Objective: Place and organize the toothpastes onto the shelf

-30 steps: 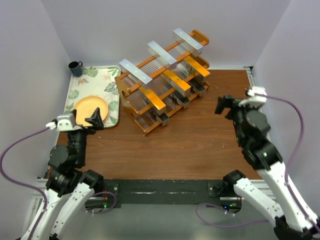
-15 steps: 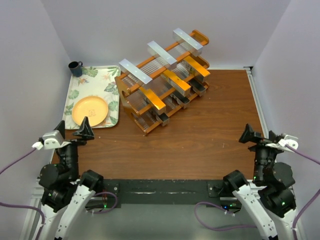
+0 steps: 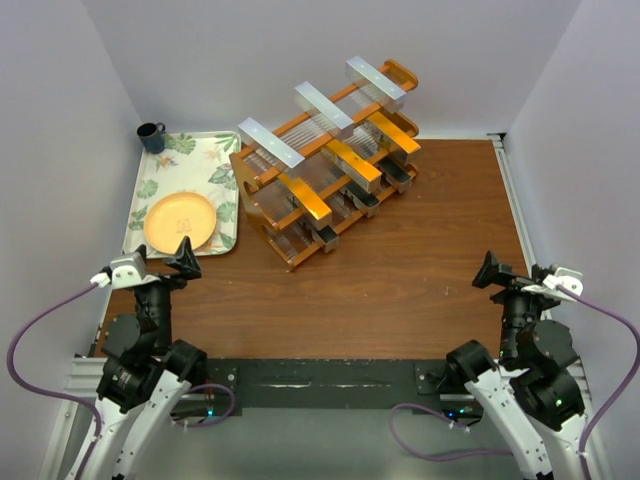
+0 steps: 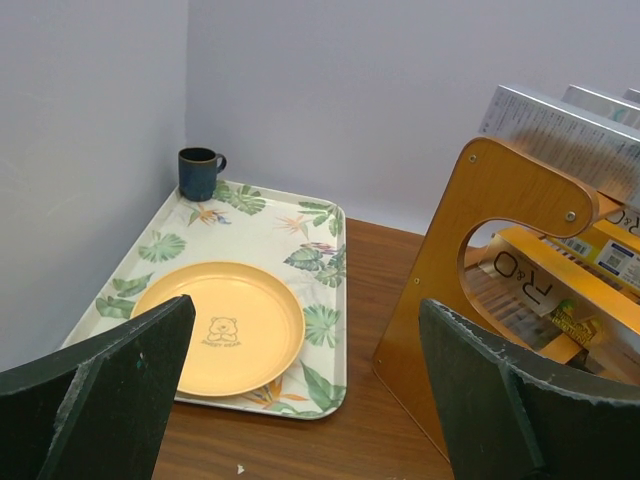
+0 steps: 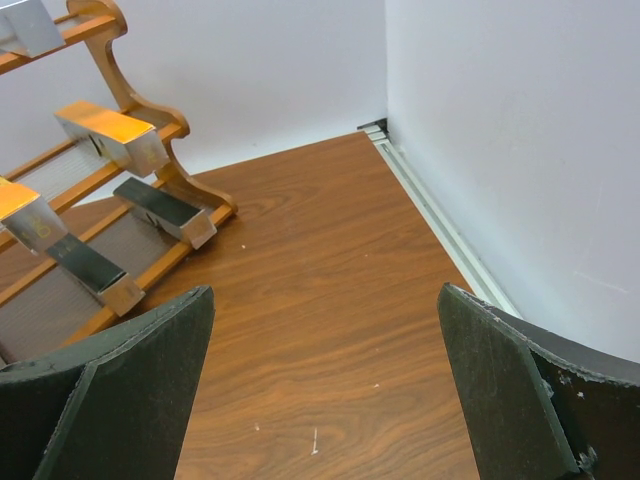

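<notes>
Item one, the shelf [image 3: 242,178]: an orange-brown wooden stepped rack with clear ribbed tiers, set at an angle on the far middle of the tabletop [image 3: 400,290], its left end panel turned toward the near left. Nine toothpastes are lodged across its tiers, each carton laid crosswise over the slats. Three silver cartons [image 3: 269,142] [image 3: 323,109] [image 3: 375,83] are carried on the top tier. Three orange-gold cartons [image 3: 305,200] [image 3: 352,162] [image 3: 395,135] are carried on the middle tier. Three dark grey cartons [image 3: 322,232] [image 3: 362,198] [image 3: 400,175] are carried on the lowest tier. No carton is seen lying on the tabletop. Item two, a floral-patterned tray [image 3: 205,150], laid along the left edge toward the far left corner, just beside the shelf. A round orange plate [image 3: 181,221] is seated on the tray's near half. A dark mug [image 3: 151,136] is stood at the tray's far left corner, on the tray. Item three, the left gripper [image 4: 305,330], held above the near left corner of the tabletop, near the tray's near edge; its fingers are spread wide and nothing is grasped. Item four, the right gripper [image 5: 325,300], held above the near right corner, well apart from the shelf; its fingers are likewise spread wide and nothing is grasped.
</notes>
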Robot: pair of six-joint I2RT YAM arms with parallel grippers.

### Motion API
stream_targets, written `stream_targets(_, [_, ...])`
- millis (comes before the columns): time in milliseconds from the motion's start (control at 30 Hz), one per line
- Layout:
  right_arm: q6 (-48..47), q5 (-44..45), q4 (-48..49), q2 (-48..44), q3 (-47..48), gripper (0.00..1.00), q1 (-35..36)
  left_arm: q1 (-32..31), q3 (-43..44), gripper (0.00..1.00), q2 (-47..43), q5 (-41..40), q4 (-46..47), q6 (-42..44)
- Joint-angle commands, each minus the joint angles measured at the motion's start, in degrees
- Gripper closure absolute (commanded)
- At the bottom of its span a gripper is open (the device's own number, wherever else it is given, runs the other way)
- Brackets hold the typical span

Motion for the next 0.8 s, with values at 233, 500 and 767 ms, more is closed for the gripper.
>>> stream_targets(233, [-0.1,0.4,1.3,0.2,-0.4,0.02,-0.2,0.9,-0.5,0.00,-7.3,-2.6,2.1,-0.7])
stream_targets(500, [-0.1,-0.1,1.3,0.3,-0.3,0.02,-0.2,1.1,-0.5,0.00,-7.3,-2.0,2.2,-0.5])
stream_targets(767, [0.0,0.0,1.2,0.1,-0.3,0.02,-0.2,1.3,0.0,0.00,-7.5,-0.6,1.8,-0.4])
